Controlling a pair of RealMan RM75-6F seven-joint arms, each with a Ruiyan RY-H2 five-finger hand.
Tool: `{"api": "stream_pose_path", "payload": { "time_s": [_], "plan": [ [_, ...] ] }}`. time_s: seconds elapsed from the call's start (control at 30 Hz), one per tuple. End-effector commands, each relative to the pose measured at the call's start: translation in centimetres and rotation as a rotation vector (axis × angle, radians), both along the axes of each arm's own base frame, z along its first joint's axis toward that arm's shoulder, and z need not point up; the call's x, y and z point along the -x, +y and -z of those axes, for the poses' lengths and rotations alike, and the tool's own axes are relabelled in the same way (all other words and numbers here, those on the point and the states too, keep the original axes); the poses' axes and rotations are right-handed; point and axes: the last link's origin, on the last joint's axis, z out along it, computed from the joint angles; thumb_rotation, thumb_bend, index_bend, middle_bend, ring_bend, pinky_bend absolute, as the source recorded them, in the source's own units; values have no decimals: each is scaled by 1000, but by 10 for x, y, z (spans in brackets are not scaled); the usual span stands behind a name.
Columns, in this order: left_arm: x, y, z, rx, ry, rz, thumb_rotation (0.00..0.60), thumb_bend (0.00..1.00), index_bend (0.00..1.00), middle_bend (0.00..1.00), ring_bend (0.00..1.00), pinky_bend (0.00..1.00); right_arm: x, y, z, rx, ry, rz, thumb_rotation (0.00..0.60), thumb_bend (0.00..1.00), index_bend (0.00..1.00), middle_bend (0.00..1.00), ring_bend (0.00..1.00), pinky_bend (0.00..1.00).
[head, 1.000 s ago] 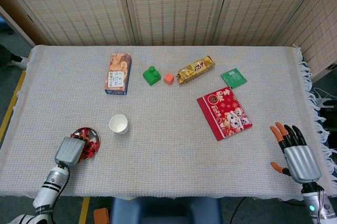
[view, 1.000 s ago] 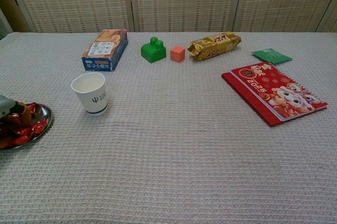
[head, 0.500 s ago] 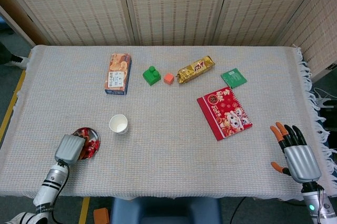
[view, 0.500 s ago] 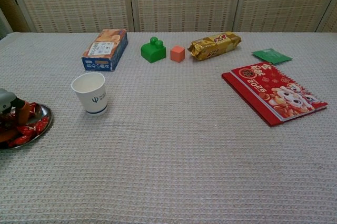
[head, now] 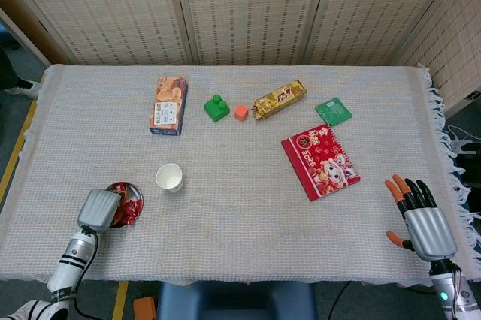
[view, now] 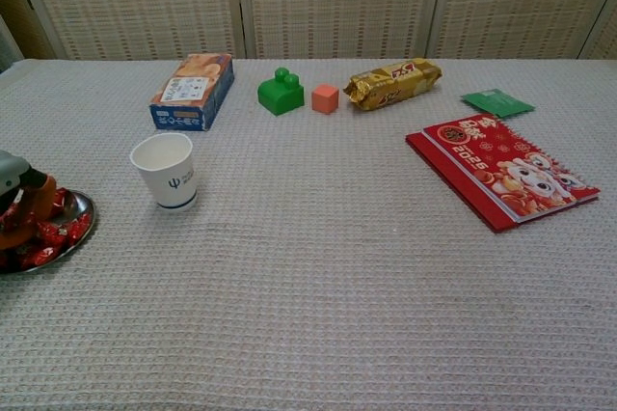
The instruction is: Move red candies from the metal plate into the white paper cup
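The red candies (view: 46, 237) are small pieces in shiny red wrappers, heaped in a shallow round metal plate (head: 136, 198) near the front left corner of the table. The left hand (head: 100, 209) is over the plate, with its grey back covering the left part; in the chest view its orange-tipped fingers (view: 40, 201) reach down into the heap, but I cannot tell if they hold a candy. The white paper cup (head: 169, 177) stands upright just beside the plate, to the right and a little behind it, and looks empty. The right hand (head: 422, 218) hovers near the front right edge of the cloth, well apart from the plate, its fingers spread and holding nothing.
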Motion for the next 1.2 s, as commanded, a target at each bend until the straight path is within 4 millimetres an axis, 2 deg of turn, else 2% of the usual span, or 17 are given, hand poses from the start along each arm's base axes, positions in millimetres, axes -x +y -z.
{"api": "stream_pose_path", "payload": {
  "time_s": [0.03,0.3,0.5,0.97,1.2],
  "plan": [
    [0,1,1,-1,-2,-3,600,567,660,643,615,1000,0,0,0,1,0,1,600,27,0,0,0,0],
    [-4,2,0,-31,-26,25,600,679,711,706,658,1000,0,0,0,-2,1,3,600,27,0,0,0,0],
    [-6,2,-2,-47,-33,40,600,726,723,726,667,1000,0,0,0,-2,1,3,600,27,0,0,0,0],
    [-12,5,-9,-78,-55,67,600,738,728,731,667,1000,0,0,0,-6,0,4,600,27,0,0,0,0],
    [-33,12,-16,-100,-93,124,600,740,727,734,667,1000,0,0,0,-8,0,2,600,27,0,0,0,0]
  ]
}}
